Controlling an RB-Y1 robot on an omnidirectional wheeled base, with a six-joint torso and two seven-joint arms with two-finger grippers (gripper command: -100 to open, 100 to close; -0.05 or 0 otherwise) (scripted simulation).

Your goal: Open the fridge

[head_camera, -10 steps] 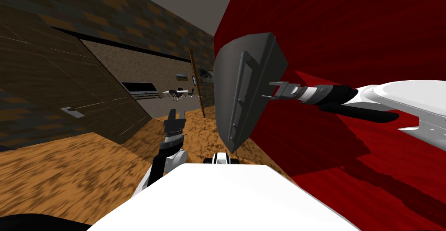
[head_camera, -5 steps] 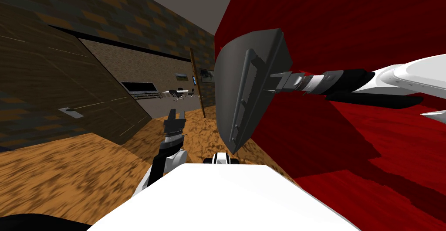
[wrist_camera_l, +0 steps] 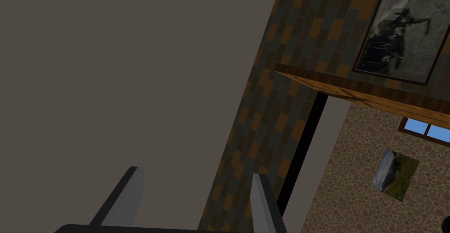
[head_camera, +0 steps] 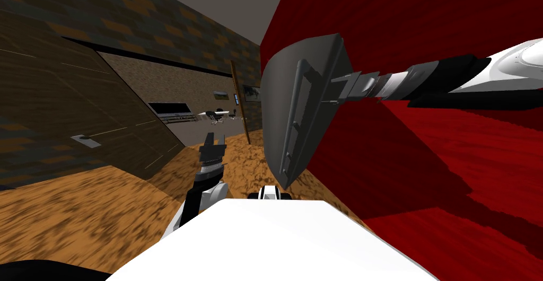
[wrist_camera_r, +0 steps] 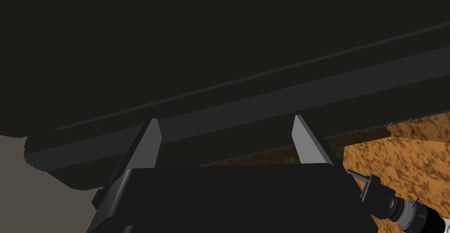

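The fridge (head_camera: 313, 66) is a dark grey box standing against the red wall (head_camera: 424, 23), with a long vertical handle bar (head_camera: 293, 114) on its front. My right arm reaches in from the right, and my right gripper (head_camera: 332, 90) is open at the fridge's upper front, just beside the handle. In the right wrist view the open right gripper (wrist_camera_r: 228, 133) faces the dark door, and the door's side edge runs crosswise just beyond its fingertips without touching them. My left gripper (head_camera: 212, 146) hangs low over the floor, and the left wrist view shows this gripper (wrist_camera_l: 195, 191) open and empty.
A brown wooden door (head_camera: 63, 108) with a small handle plate (head_camera: 85, 140) stands open at the left. Past it a doorway shows a far room with a desk and chairs (head_camera: 217, 114). Patterned orange-brown floor (head_camera: 79, 214) lies left of the fridge.
My right arm has risen, and its gripper has moved up the fridge front and slightly closer to the handle. The left arm has stayed still.
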